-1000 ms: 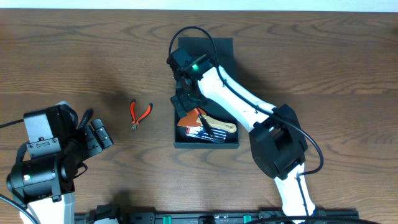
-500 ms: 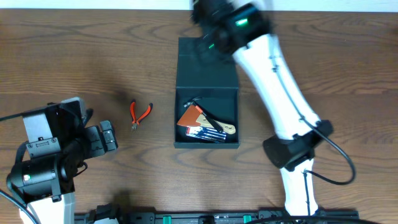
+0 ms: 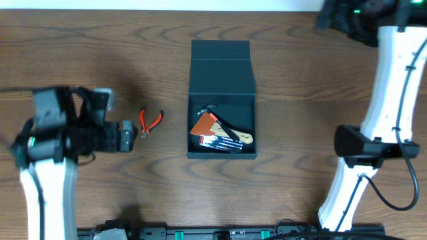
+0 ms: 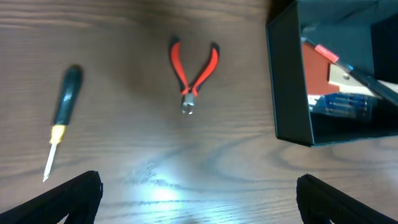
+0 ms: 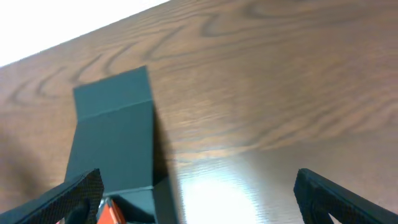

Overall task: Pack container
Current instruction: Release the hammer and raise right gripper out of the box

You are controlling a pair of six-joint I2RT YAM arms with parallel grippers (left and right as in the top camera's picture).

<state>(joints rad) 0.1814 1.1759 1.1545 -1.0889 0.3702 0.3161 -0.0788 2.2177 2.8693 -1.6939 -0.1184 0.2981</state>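
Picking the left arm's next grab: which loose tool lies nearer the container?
The red-handled pliers, lying between the container and the dark-handled screwdriver, which sits farther off.

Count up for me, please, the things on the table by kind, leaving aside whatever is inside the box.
red-handled pliers: 1
screwdriver: 1
container, lid open: 1
Total: 3
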